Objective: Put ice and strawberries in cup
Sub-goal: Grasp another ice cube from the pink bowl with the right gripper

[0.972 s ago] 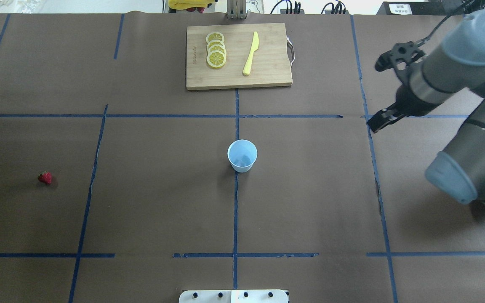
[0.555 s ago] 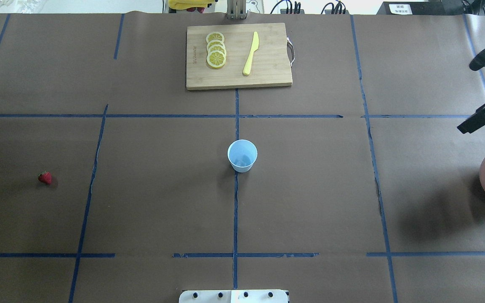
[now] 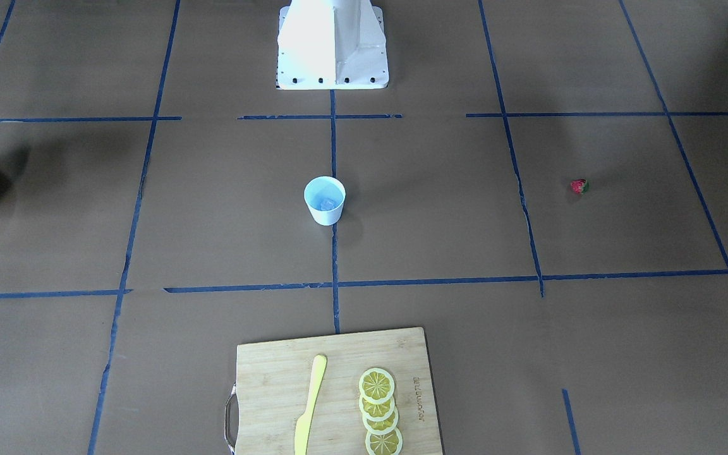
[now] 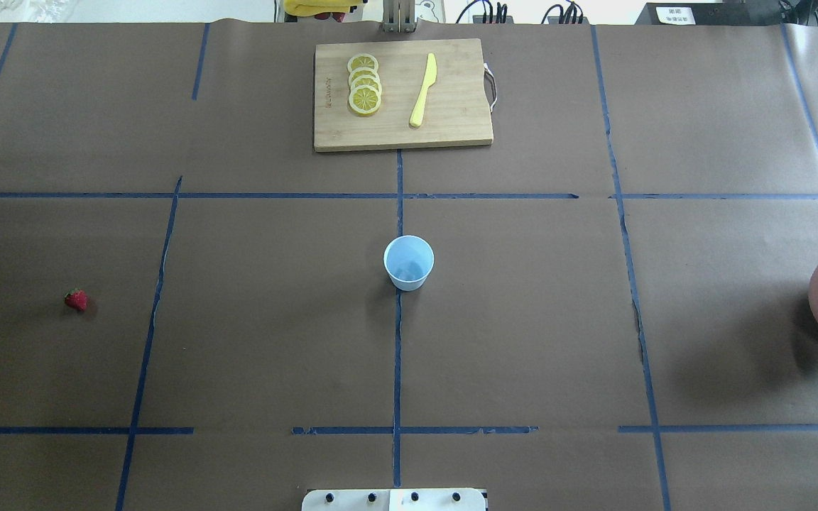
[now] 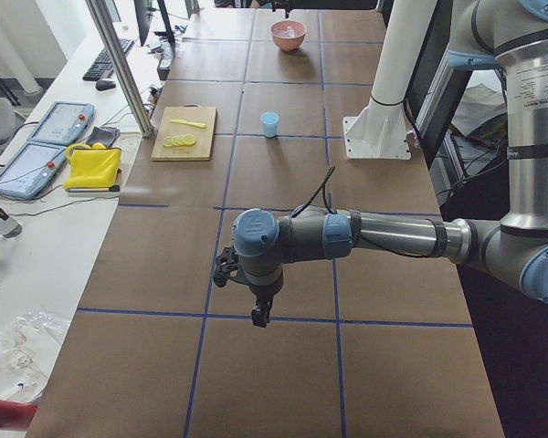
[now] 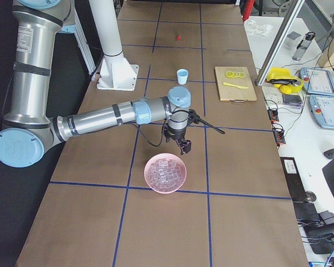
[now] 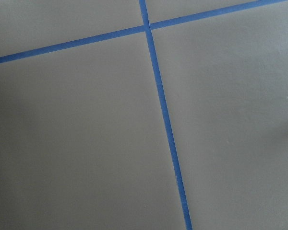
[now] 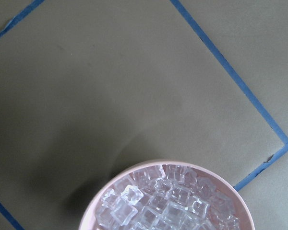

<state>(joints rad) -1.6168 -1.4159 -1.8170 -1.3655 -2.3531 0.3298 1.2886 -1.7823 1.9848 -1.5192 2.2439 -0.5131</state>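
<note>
The pale blue cup (image 4: 408,262) stands upright at the table's middle, with what looks like a clear cube at its bottom (image 3: 326,203). Ice (image 8: 165,203) fills a pinkish bowl (image 6: 165,172) at the table's right end. One small red strawberry (image 4: 76,299) lies alone far to the left. My right gripper (image 6: 185,148) hangs just beyond the bowl's far rim, seen only in the right side view; I cannot tell if it is open. My left gripper (image 5: 259,316) hovers over bare table, far from the strawberry; its state cannot be told either.
A wooden cutting board (image 4: 402,96) at the table's far edge carries several lemon slices (image 4: 364,84) and a yellow knife (image 4: 423,90). Blue tape lines (image 7: 163,120) cross the brown table cover. The robot's white base (image 3: 332,44) stands at the near edge.
My right arm has swung out of the overhead view to the right, which uncovered the ice bowl at the right edge. Cup and strawberry have not moved.
</note>
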